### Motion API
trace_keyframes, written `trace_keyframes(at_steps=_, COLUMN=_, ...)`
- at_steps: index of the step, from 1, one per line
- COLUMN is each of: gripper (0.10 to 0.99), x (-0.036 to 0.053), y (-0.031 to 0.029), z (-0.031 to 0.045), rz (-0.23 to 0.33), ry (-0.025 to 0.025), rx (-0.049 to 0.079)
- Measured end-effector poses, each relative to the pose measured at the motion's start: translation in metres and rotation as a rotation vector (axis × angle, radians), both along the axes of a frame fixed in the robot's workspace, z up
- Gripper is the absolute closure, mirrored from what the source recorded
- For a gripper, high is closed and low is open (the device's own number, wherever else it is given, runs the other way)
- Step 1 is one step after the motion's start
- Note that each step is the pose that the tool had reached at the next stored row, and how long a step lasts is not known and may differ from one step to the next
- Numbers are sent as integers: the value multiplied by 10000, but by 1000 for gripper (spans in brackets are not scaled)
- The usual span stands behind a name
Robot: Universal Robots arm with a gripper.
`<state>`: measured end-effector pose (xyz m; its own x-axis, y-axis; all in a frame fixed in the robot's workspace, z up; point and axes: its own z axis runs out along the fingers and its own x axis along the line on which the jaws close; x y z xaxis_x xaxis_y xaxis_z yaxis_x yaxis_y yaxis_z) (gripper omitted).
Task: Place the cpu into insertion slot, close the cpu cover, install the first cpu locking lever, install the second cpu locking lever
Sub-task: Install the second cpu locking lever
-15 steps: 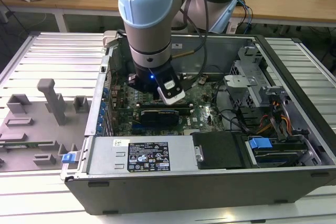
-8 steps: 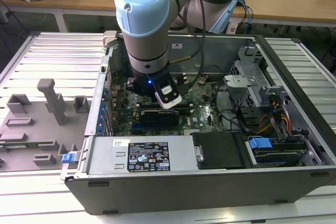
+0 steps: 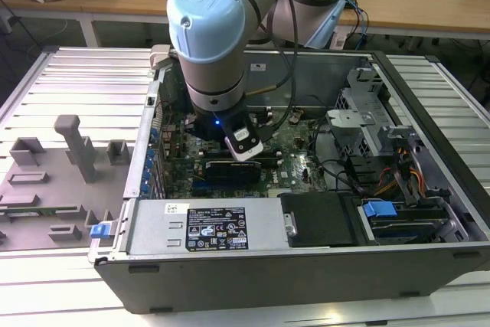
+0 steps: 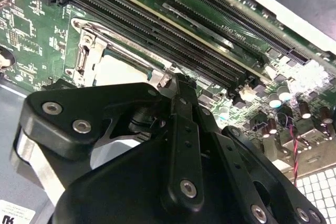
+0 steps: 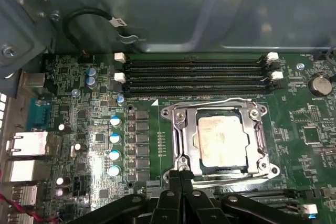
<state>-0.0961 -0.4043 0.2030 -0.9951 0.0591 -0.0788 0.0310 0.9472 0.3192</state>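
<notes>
The cpu (image 5: pixel 220 137) lies flat in the insertion slot (image 5: pixel 182 157) on the green motherboard (image 5: pixel 299 124). The silver cpu cover (image 5: pixel 253 142) is down around it, framing the chip. A wire lever (image 5: pixel 210 103) lies flat along the socket's side nearest the memory slots. My gripper (image 5: pixel 180 176) is shut, its two black fingers pressed together with nothing between them, the tips at the socket's opposite edge. In the second wrist view the gripper (image 4: pixel 177 81) tips sit just beside the cover's corner, next to the cpu (image 4: pixel 118 69). In the exterior view the arm's wrist (image 3: pixel 218 105) hangs over the open computer case.
Long black memory slots (image 5: pixel 194 74) run beside the socket, and a row of capacitors (image 5: pixel 114 145) stands on its other side. Black card slots (image 4: pixel 157 30) and a graphics card (image 3: pixel 230 170) lie close. The case walls (image 3: pixel 306 266), drive bays (image 3: pixel 383 216) and cables (image 3: pixel 406 174) hem the arm in.
</notes>
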Motion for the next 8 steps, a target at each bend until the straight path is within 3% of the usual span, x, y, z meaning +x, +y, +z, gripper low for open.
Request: trace_keyframes(at_steps=8, gripper=980, x=-37, y=27, z=-74, rz=2, ry=0, rx=160)
